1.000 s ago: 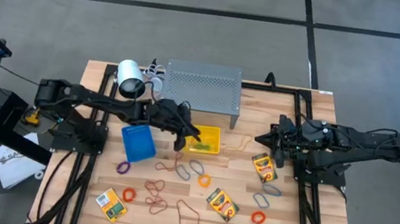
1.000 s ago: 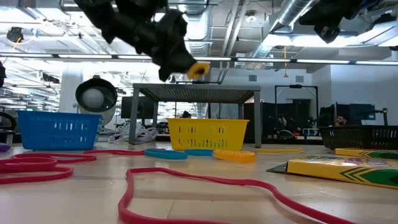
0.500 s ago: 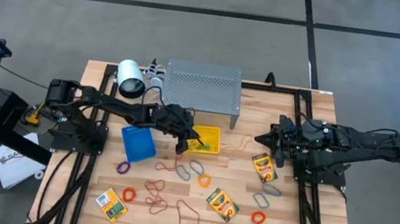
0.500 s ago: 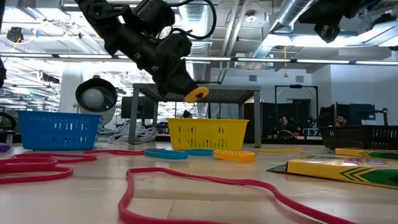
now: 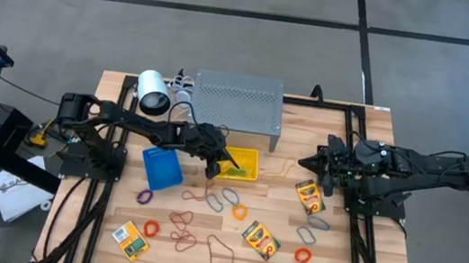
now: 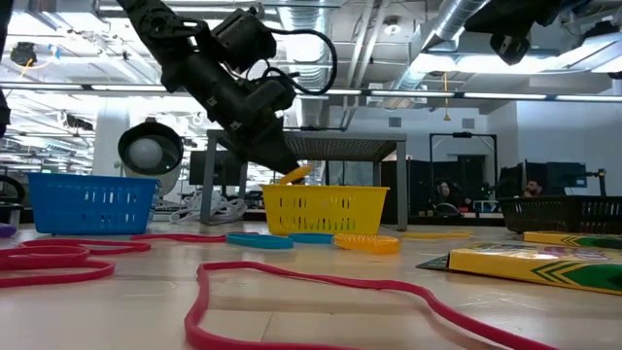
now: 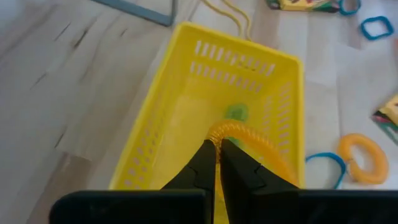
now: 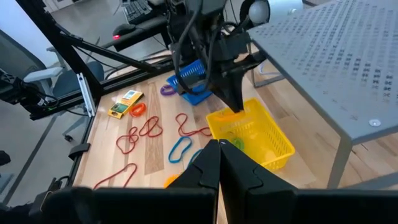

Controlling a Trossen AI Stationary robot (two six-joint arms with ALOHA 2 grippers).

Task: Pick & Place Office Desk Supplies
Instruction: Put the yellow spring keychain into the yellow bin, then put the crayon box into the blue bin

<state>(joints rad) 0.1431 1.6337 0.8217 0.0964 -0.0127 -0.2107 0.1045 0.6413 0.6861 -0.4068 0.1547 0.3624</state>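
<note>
My left gripper (image 5: 220, 160) is shut on an orange rubber-band loop (image 7: 252, 142) just above the yellow bin (image 5: 248, 154). In the low view the gripper (image 6: 280, 163) is at the bin's rim (image 6: 324, 191). A green piece (image 7: 236, 113) lies on the bin's floor. My right gripper (image 5: 305, 164) is shut and empty at the table's right, beside a crayon box (image 5: 309, 197). Two more crayon boxes (image 5: 260, 239) (image 5: 130, 239) and several coloured loops (image 5: 183, 231) lie flat on the near half of the table. My left gripper pinches the orange loop at one spot on its band (image 7: 216, 134) between its two fingertips. The fingers slant down from the table's left. The loop arches away from the fingertips over the inside of the yellow bin; whether it touches the bin's floor I cannot tell.
A blue bin (image 5: 161, 168) stands left of the yellow bin. The grey perforated shelf (image 5: 236, 104) stands behind it, with a white round device (image 5: 152, 93) at its left. A dark basket (image 6: 564, 212) shows at the right in the low view.
My left gripper has gone down toward the yellow bin with the orange loop still pinched, from well above the shelf top to the bin's rim. It stays shut. My right gripper has kept still.
</note>
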